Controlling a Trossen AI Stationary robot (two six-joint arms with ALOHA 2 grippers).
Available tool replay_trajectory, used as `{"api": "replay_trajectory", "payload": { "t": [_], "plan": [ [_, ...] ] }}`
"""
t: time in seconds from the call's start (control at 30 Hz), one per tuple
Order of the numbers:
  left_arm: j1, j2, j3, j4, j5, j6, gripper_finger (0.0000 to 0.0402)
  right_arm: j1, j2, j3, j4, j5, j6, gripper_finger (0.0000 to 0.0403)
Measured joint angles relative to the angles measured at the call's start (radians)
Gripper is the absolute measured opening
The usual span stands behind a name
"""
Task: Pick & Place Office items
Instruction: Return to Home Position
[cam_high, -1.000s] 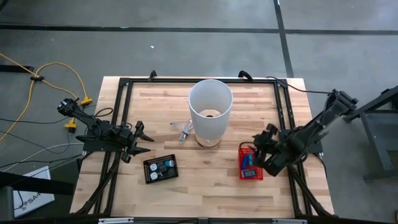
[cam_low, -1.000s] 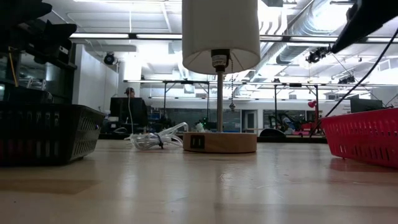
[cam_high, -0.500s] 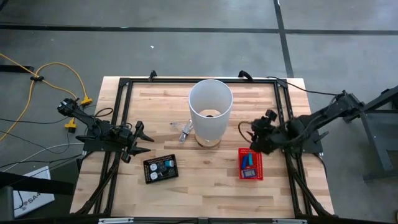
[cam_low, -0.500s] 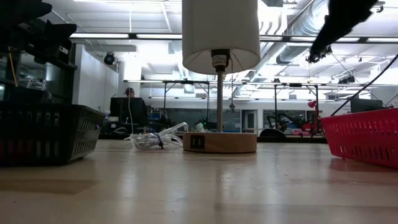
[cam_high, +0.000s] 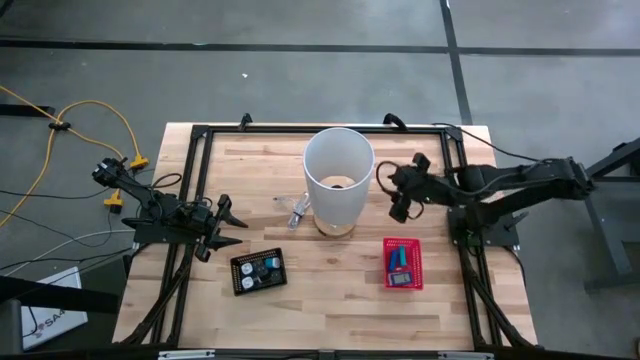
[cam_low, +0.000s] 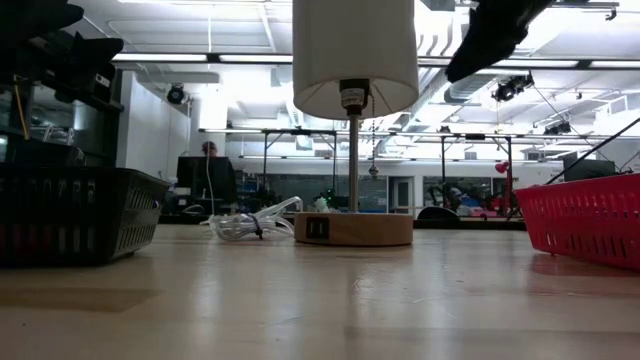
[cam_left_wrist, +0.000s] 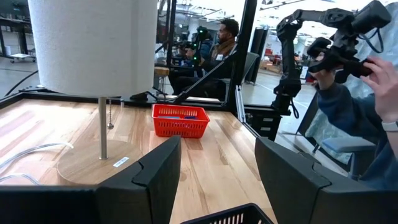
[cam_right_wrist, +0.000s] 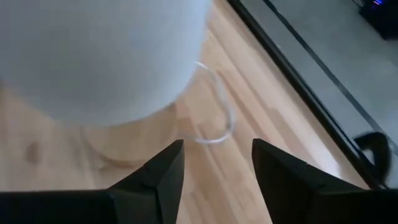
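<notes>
Office items (cam_high: 399, 260), blue and teal bits, inside rectangular red mesh basket (cam_high: 418, 252) at 5 o'clock from lamp. More small pieces (cam_high: 250, 270), white rounds and teal scraps, inside black basket (cam_low: 90, 215) with slotted plastic walls, at 7 o'clock from lamp. Both baskets flat on table (cam_high: 330, 300) of pale wooden planks with butcher-block grain, edged by black metal frame (cam_high: 300, 131).

At centre, lamp with tall white cylindrical shade (cam_high: 338, 205), matte and faintly textured, on thin metal stem (cam_left_wrist: 102, 127) and round, flat wooden base (cam_left_wrist: 74, 167). Thin pull chain hanging beside stem. Loose coil of clear cable (cam_high: 297, 211) just beside base, at 9 o'clock.

Right hand (cam_high: 398, 192) at 3 o'clock from lamp, raised above table, near shade yet apart from it. 2 dark angular fingers (cam_right_wrist: 163, 174) parted to a moderate gap, nothing between them, nothing touched.

Left hand (cam_high: 228, 223) at 8 o'clock from lamp, by table's left edge, near black basket at its 11 o'clock. Fingers (cam_left_wrist: 155, 180) half open, empty, clear of everything.

Past table's right side, in left wrist view, a person's blue sleeve (cam_left_wrist: 348, 112).
</notes>
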Motion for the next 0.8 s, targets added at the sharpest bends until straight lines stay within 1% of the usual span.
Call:
{"api": "replay_trajectory", "payload": {
  "t": [0.1,0.17,0.33,0.5,0.63,0.8],
  "plan": [
    [0.0,0.0,0.0,0.0,0.0,0.0,0.0199,-0.041,-0.013,-0.004,-0.009,-0.001,0.0,0.0172],
    [0.0,0.0,0.0,0.0,0.0,0.0,0.0199,-0.056,-0.041,-0.036,0.038,-0.001,-0.01,0.0172],
    [0.0,0.0,0.0,0.0,0.0,0.0,0.0199,-0.077,-0.182,-0.209,0.203,-0.012,-0.041,0.0173],
    [0.0,0.0,0.0,0.0,0.0,0.0,0.0199,-0.091,-0.316,-0.363,0.267,-0.011,-0.038,0.0174],
    [0.0,0.0,0.0,0.0,0.0,0.0,0.0199,-0.09,-0.411,-0.455,0.316,-0.016,-0.026,0.0174],
    [0.0,0.0,0.0,0.0,0.0,0.0,0.0199,-0.09,-0.549,-0.549,0.39,-0.053,-0.027,0.0174]
  ]
}}
